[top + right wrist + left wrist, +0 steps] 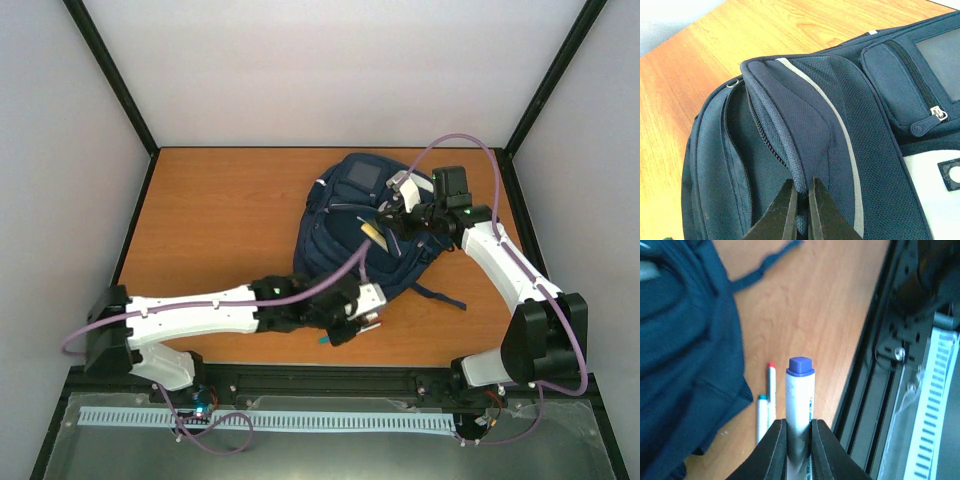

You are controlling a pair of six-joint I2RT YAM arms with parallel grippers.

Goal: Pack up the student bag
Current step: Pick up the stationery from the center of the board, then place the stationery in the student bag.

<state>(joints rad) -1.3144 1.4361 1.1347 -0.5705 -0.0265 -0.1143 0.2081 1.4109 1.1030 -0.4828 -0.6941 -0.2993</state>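
we gripped a blue-capped marker (800,390) in our left gripper (799,426) beside the student bag (840,125), while our right gripper (801,189) pinched the raised edge of its unzipped flap

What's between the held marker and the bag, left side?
Two thin pens on the table: a red-capped pen and a teal-capped pen, between marker and student bag. Left wrist view.

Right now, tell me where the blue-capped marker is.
In the left wrist view, the blue-capped marker is clamped in the left gripper, over the table near its front edge, beside two thin pens lying by the student bag.
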